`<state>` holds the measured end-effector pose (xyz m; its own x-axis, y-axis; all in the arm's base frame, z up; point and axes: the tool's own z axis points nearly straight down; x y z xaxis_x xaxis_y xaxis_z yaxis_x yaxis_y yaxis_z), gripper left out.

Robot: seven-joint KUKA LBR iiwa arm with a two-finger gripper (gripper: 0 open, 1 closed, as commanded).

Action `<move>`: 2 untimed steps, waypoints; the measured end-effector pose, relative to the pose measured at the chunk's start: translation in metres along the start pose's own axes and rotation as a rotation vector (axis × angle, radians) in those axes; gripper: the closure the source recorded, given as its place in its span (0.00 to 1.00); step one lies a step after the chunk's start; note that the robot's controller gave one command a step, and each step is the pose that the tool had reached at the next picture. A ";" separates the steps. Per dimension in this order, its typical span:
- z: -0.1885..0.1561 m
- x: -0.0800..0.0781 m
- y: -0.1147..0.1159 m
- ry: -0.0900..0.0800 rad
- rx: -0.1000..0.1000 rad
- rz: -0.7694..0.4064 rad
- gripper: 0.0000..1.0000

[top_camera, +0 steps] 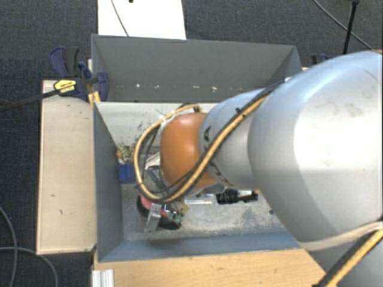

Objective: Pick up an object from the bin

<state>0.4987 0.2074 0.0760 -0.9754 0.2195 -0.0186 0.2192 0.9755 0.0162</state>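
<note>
In the bin's [191, 70] lower-left corner: gripper [157, 214] was low, near blue block [125, 173].
Jaws: hidden, couldn't tell.
Risk: descent could shove block aside.

The grey metal bin [191, 64] holds a small blue block [125, 173] near its left wall and a black pen-like cylinder [237, 197]. The silver arm's orange wrist cover [179, 148] hangs between them.

A robotics lab: grey arm [311, 160] over metal bin [191, 64], cables [27, 99] across carpet [36, 17].
</note>
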 end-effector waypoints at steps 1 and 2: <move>0.000 0.001 0.001 0.001 -0.001 0.001 1.00; -0.042 -0.001 0.002 0.015 0.013 -0.004 1.00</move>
<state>0.4993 0.2091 0.1177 -0.9765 0.2155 -0.0034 0.2155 0.9765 0.0029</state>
